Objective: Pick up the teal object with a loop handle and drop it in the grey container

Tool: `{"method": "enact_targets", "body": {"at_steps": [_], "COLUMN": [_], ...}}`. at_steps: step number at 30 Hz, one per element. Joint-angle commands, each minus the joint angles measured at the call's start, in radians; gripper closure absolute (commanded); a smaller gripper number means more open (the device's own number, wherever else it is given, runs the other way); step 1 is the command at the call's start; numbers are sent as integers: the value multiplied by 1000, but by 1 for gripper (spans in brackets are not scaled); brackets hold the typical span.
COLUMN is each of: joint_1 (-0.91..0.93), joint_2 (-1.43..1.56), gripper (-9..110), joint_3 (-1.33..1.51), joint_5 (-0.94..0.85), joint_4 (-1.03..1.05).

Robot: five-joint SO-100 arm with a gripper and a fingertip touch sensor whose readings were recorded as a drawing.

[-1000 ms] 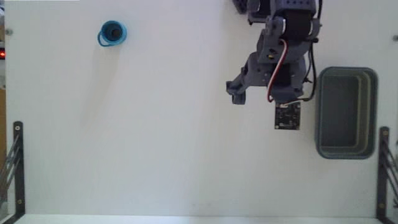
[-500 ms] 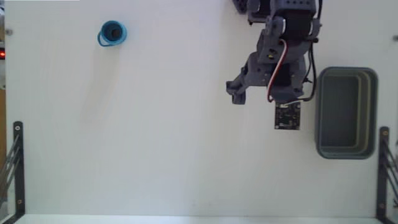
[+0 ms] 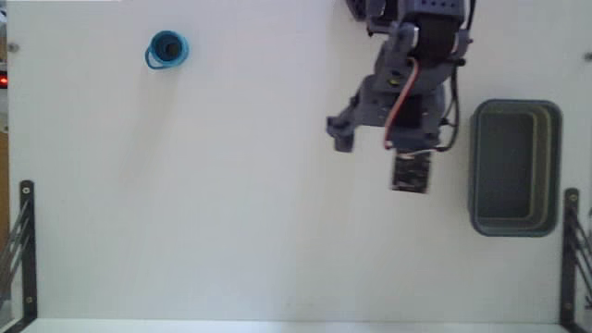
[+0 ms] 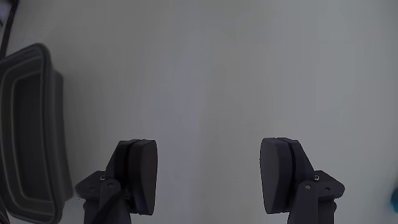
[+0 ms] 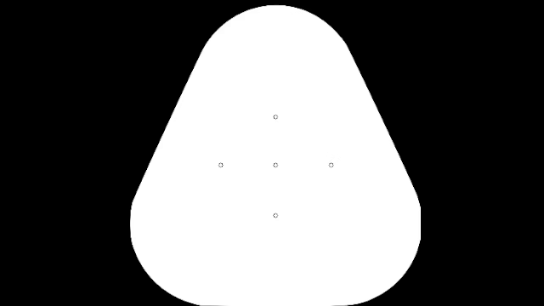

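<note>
Teal cup point(image 3: 167, 49) upright at top left of white desk point(image 3: 231, 203) in fixed view, well apart from arm. Grey bin point(image 3: 514, 167) at right edge, just beside arm. Gripper point(image 4: 211, 177) over bare desk in wrist view, fingers point(image 4: 142, 174) spread wide, nothing between them; bin at left edge there.

In the fixed view the white table point(image 3: 231, 203) lies bare between the arm point(image 3: 407, 83) at one o'clock and the cup point(image 3: 167, 49) at ten o'clock, with nothing standing in that stretch. The bin point(image 3: 514, 166) sits at three o'clock just beside the arm, and black brackets point(image 3: 22, 240) hem the lower corners. In the wrist view the gripper point(image 4: 211, 177) has its fingers wide apart over bare table.
</note>
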Motion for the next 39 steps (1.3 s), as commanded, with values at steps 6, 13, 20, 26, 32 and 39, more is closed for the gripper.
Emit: {"method": "enact_targets", "body": {"at_steps": [6, 13, 20, 26, 32, 39], "joint_1": [182, 337, 508, 662, 748, 806], "joint_2": [51, 51, 51, 51, 51, 51], "gripper": [-9, -9, -9, -9, -9, -9], "joint_3": [5, 5, 5, 5, 5, 5], "joint_5": [5, 5, 5, 5, 5, 5], "joint_4": [19, 19, 19, 19, 19, 19]}}
